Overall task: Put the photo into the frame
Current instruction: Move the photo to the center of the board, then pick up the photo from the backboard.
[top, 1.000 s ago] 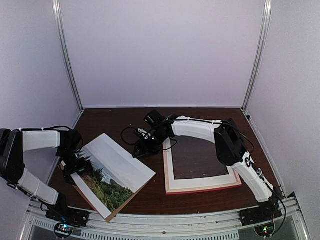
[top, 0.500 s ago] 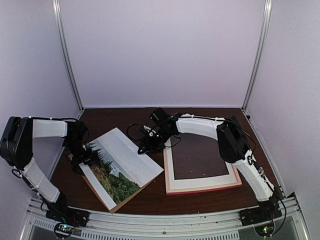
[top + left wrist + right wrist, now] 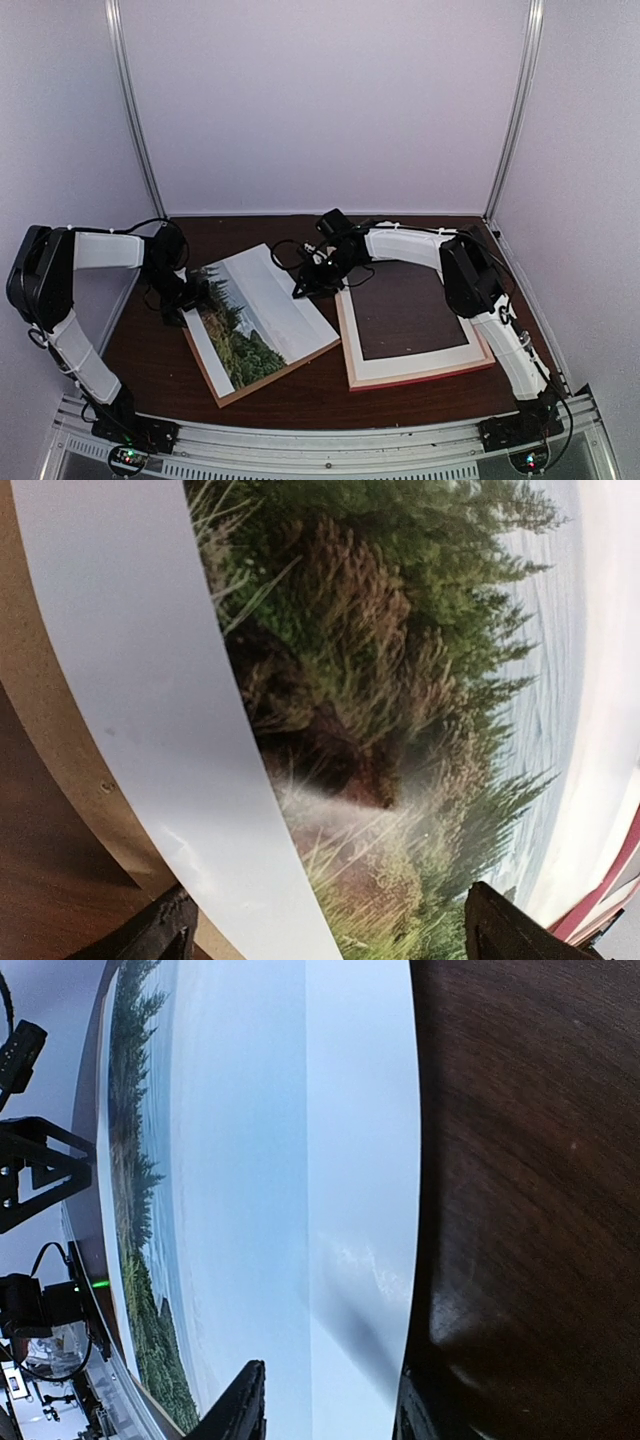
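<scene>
Pale lilac walls (image 3: 320, 110) close around a dark brown tabletop (image 3: 310, 400), and on it the frame (image 3: 420, 374) lies flat with a white mat border (image 3: 349, 335) inside its thin pink rails. Just to the left of the frame lies the photo (image 3: 258, 315), on top of a plain brown backing board (image 3: 40, 730). It is turned at an angle to the frame, and its nearest corner almost reaches the frame's left rail. The left gripper (image 3: 188, 297) is at the edge of the photo farthest from the frame. In the left wrist view its jaws stand wide apart above the print. The right gripper (image 3: 308, 285) is near the middle of the photo's edge facing the frame, close to the frame's far left corner. Its jaws are also apart, with a narrower gap. From these views I cannot tell if either pair really touches the paper. I judge that the step in hand is bringing the photo toward the frame, and the placing itself is not yet done. The next move probably calls for a secure hold on the print alone, not on the board under it. Then the print needs a turn so that its edges run parallel to the frame, before it goes over the opening.
</scene>
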Motion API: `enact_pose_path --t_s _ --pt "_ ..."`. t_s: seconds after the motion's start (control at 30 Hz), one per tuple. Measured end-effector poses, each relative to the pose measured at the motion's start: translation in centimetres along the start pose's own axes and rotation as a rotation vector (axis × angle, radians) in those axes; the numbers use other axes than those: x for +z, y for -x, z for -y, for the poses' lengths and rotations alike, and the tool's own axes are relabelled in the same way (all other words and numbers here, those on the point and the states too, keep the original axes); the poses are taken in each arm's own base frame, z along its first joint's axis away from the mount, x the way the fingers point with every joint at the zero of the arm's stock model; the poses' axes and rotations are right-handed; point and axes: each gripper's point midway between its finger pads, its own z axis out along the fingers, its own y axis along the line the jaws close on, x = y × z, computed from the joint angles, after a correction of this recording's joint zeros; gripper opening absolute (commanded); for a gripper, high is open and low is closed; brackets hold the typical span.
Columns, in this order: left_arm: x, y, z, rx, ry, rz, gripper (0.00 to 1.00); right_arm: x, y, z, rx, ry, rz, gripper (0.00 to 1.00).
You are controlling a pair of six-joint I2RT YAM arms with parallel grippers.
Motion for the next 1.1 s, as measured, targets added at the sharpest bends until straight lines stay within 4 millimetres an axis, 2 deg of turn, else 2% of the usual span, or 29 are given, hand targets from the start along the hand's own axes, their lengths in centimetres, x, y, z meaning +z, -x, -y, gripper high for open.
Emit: enact_pose_path --t_s 0.27,0.9,1.1 --pt "0.2 1.9 1.1 0.043 -0.037 0.068 0.92 -0.5 0.4 1.0 0.021 -0.011 0.01 0.32" --pt "0.2 3.3 1.9 0.088 -0.05 0.132 0.92 -1.0 0.5 1.1 0.013 -0.013 0.011 0.0" --pt "0.2 4.0 2.2 0.101 -0.055 0.163 0.94 -1.7 0.8 0.9 0.01 -0.015 0.017 0.0"
